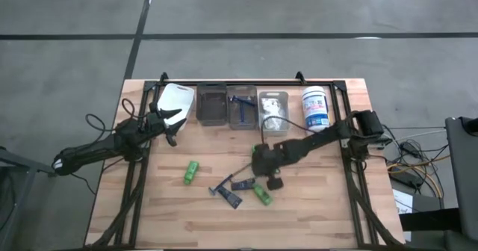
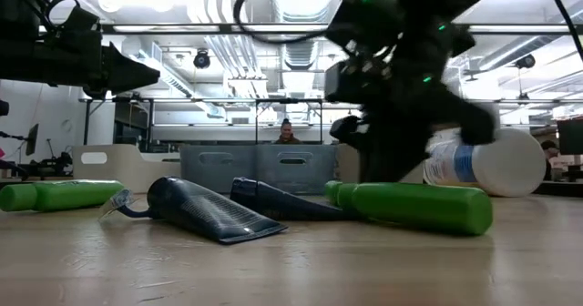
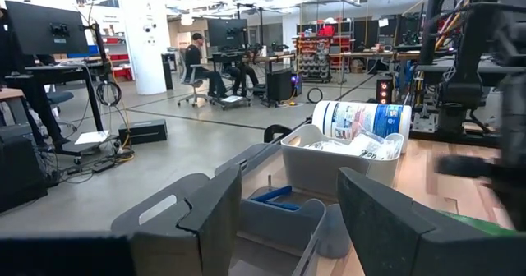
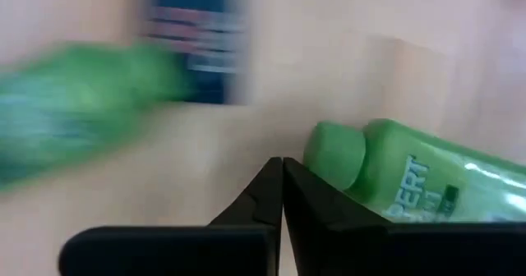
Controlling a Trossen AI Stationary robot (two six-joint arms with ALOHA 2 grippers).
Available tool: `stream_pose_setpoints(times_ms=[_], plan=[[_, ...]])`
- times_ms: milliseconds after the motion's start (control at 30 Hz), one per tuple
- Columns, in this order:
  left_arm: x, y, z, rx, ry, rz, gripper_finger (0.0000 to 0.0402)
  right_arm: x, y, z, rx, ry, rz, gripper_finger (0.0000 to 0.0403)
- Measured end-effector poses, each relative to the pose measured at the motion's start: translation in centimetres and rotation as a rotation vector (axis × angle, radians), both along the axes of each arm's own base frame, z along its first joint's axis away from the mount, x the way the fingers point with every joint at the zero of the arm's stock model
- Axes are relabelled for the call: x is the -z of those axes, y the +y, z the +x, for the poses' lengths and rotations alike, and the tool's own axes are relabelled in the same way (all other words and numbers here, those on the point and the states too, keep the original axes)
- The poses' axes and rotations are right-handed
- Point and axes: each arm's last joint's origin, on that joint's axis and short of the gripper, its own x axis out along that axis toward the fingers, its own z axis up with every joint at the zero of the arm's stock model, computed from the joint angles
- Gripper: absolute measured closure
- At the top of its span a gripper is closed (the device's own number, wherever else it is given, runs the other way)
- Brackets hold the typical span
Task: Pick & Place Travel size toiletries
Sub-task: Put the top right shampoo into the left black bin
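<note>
At the far left of the wooden worktop (image 1: 314, 206), the left arm waits with its end effector (image 1: 173, 128) near the back edge, just in front of a white bin (image 1: 177, 100); in the left wrist view its two fingers (image 3: 386, 218) stand apart with nothing between them. Beside the white bin, along the back edge, come a dark bin (image 1: 212, 105), a second dark bin holding a blue razor (image 1: 240, 105), a clear bin (image 1: 272, 110) with white packets (image 1: 275, 121) inside, and then a white tub with a blue label (image 1: 316, 107) lying on its side.

Out on the open worktop, a green bottle (image 1: 190, 172) lies alone toward the left. Farther right a loose cluster sits near the middle: a razor (image 1: 221, 187), a dark tube (image 1: 232, 199), another dark tube (image 1: 242, 184) and a second green bottle (image 1: 261, 194) just beside them. The low view shows these lying flat on the wood.

The right arm reaches in from the right edge, and its end effector (image 1: 273, 181) hangs low over the cluster, just beside the second green bottle. In the right wrist view its fingers (image 4: 271, 198) are pressed together and hold nothing, with the bottle's cap close to the tips.
</note>
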Motion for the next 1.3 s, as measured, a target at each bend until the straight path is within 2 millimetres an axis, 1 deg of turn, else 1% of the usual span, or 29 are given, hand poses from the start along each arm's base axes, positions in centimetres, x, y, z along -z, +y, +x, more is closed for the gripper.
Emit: stream_pose_setpoints(times_ms=[67,167,233,433,533,700,800,867,967,1067,1167,1300], plan=[[0.0,0.0,0.0,0.0,0.0,0.0,0.0195,-0.1,-1.3,0.2,0.026,-0.002,-0.028,0.0394],[0.0,0.0,0.0,0.0,0.0,0.0,0.0195,-0.4,-2.4,-0.1,0.028,0.042,0.019,0.0394],[0.0,0.0,0.0,0.0,0.0,0.0,0.0195,-1.0,-2.6,-0.6,0.026,0.058,0.053,0.0394],[0.0,0.0,0.0,0.0,0.0,0.0,0.0195,-2.6,-2.6,-2.4,0.035,0.039,0.065,0.0394],[0.0,0.0,0.0,-0.001,0.0,0.0,0.0195,-3.6,-2.7,-2.8,0.047,-0.004,0.06,0.0394],[0.0,0.0,0.0,-0.001,0.0,0.0,0.0195,-4.4,-3.4,-2.4,0.14,-0.106,-0.054,0.0394],[0.0,0.0,0.0,-0.001,0.0,0.0,0.0195,-4.6,-3.8,-1.9,0.217,-0.164,-0.059,0.0394],[0.0,0.0,0.0,-0.001,0.0,0.0,0.0195,-4.9,-3.9,-1.7,0.215,-0.178,-0.066,0.0393],[0.0,0.0,0.0,-0.001,0.0,0.0,0.0195,-5.4,-3.9,-1.3,0.104,-0.195,-0.131,0.0383],[0.0,0.0,0.0,-0.001,0.0,0.0,0.0195,-5.8,-3.9,-1.1,-0.061,-0.207,-0.231,0.0358],[0.0,0.0,0.0,-0.001,0.0,0.0,0.0195,-6.0,-3.9,-1.0,-0.216,-0.208,-0.327,0.0321],[0.0,0.0,0.0,-0.001,0.0,0.0,0.0195,-6.2,-3.9,-0.8,-0.427,-0.21,-0.457,0.0261]])
